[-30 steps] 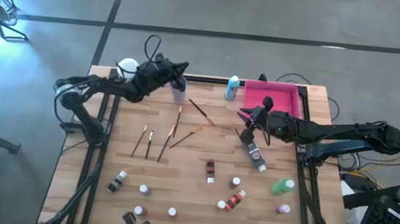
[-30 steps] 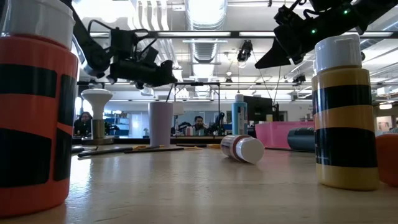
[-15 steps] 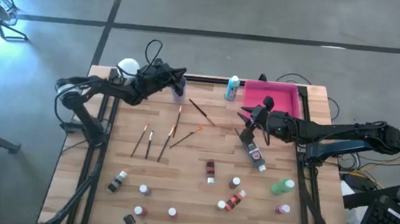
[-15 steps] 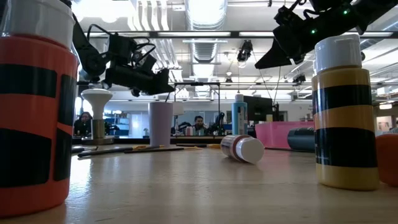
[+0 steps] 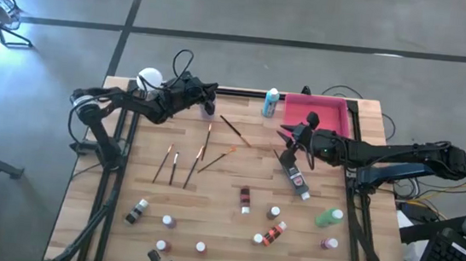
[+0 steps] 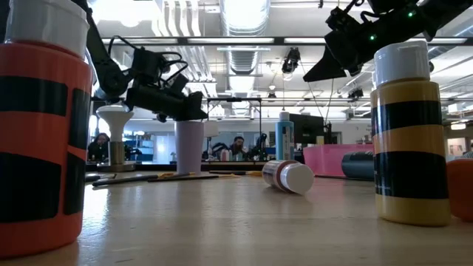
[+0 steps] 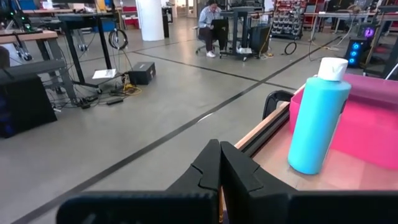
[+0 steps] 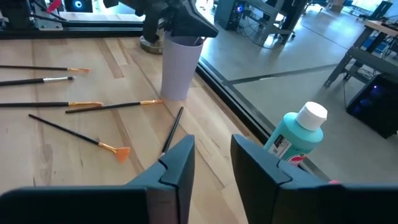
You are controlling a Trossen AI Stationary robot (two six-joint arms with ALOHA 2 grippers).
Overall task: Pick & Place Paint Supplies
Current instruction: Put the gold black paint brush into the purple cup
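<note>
My left gripper is shut at the table's far left, level, right above the mouth of the lilac cup. Only a thin tan sliver of a brush shows between its fingers. Several more brushes lie flat on the wood in front of the cup. My right gripper hovers open above the table in front of the pink tray, nothing between its fingers. A teal bottle stands beside the tray. Small white-capped bottles stand or lie toward the near edge. My left gripper pinches a thin brush handle between its two fingers, which come in level from the table's left. The gripper and the cup's rim hide the rest of the brush, so I cannot tell how far it reaches into the cup.
A white mushroom-shaped stand sits at the far left corner behind the cup. A bottle lies on its side below my right gripper. A green bottle stands near the right edge. Bare wood lies between the brushes and the near bottles.
My left gripper has come down toward the lilac cup's mouth, staying level and shut. My right arm has kept still.
</note>
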